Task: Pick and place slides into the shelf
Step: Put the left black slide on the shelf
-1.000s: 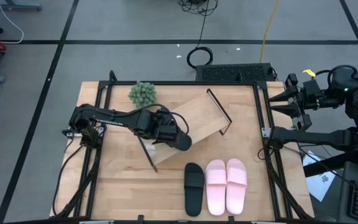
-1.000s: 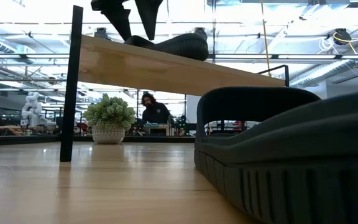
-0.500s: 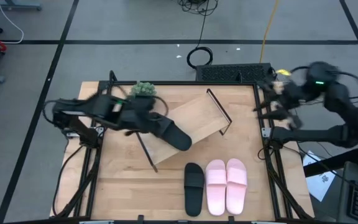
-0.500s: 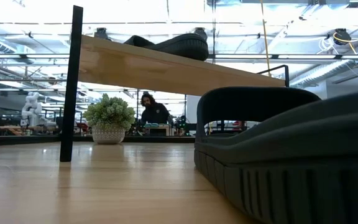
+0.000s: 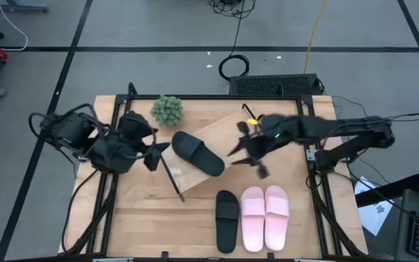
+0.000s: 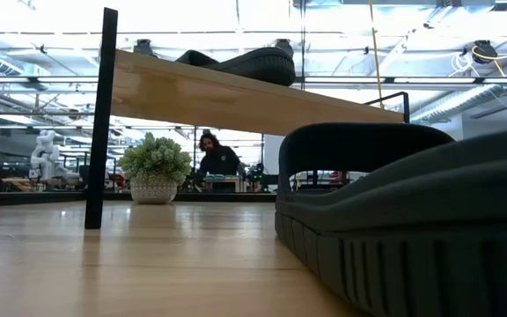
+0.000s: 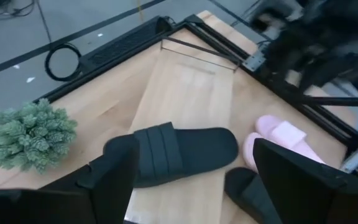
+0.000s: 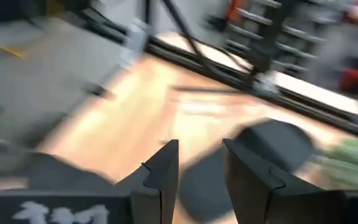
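One black slide (image 5: 198, 153) lies sole-down on the left part of the light-wood shelf (image 5: 231, 131); it also shows in the low view (image 6: 245, 63) and the left wrist view (image 7: 173, 152). The other black slide (image 5: 226, 220) and the pink pair (image 5: 265, 217) lie on the tabletop near its front edge. My left gripper (image 5: 156, 153) is open and empty, left of the shelf. My right gripper (image 5: 244, 160) is open and empty, above the shelf's right part. The shelf stands on its black wire end frames (image 5: 172, 180).
A small potted plant (image 5: 166, 110) stands at the far left of the table, behind the shelf. Black rails (image 5: 315, 167) frame the tabletop. A person (image 6: 218, 157) sits in the room far behind the table. Bare wood lies at the table's front left.
My left gripper has drawn back from the black slide on the shelf toward the table's left edge; the slide stays on the board. My right arm has swung in from beyond the table's right edge to above the shelf's right part.
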Tool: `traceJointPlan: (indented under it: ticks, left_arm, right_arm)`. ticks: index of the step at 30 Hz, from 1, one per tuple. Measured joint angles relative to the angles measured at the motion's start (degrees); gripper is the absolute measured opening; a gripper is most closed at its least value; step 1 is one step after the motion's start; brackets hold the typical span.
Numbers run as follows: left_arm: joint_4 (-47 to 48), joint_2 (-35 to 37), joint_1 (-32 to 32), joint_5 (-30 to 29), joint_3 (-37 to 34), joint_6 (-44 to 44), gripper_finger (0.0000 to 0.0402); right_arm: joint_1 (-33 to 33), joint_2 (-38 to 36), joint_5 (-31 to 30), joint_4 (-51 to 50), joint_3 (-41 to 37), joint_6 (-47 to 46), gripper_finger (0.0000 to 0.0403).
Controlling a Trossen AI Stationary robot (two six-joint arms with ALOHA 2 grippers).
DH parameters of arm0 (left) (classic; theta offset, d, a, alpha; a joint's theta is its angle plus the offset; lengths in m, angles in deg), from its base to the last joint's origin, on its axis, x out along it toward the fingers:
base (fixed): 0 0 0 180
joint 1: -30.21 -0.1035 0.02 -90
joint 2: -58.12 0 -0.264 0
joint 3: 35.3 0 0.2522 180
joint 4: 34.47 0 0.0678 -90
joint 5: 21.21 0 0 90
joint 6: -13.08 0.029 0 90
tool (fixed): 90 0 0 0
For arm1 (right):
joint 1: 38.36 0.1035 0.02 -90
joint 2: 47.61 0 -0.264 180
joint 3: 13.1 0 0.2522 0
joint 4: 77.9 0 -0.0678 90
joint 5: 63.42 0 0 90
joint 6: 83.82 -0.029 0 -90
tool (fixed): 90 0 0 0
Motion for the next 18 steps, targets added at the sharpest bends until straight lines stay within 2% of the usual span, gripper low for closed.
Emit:
traceJointPlan:
  ticks: [3,5,11,18]
  left_arm:
    - [0.0,0.3,0.7,-0.1,0.0,0.5,0.0318]
    - [0.0,0.3,1.2,-0.1,0.0,0.8,0.0317]
    - [0.0,0.4,1.2,0.0,0.0,3.0,0.0323]
    - [0.0,0.4,1.2,0.4,0.0,5.0,0.0322]
  right_arm:
    - [2.6,3.8,-11.9,2.8,0.8,4.2,0.0111]
    - [3.9,6.3,-16.5,6.2,1.4,6.0,0.0111]
    - [5.2,12.8,-20.9,11.0,3.9,8.2,0.0111]
    - [2.6,16.7,-21.3,12.6,4.3,3.7,0.0111]
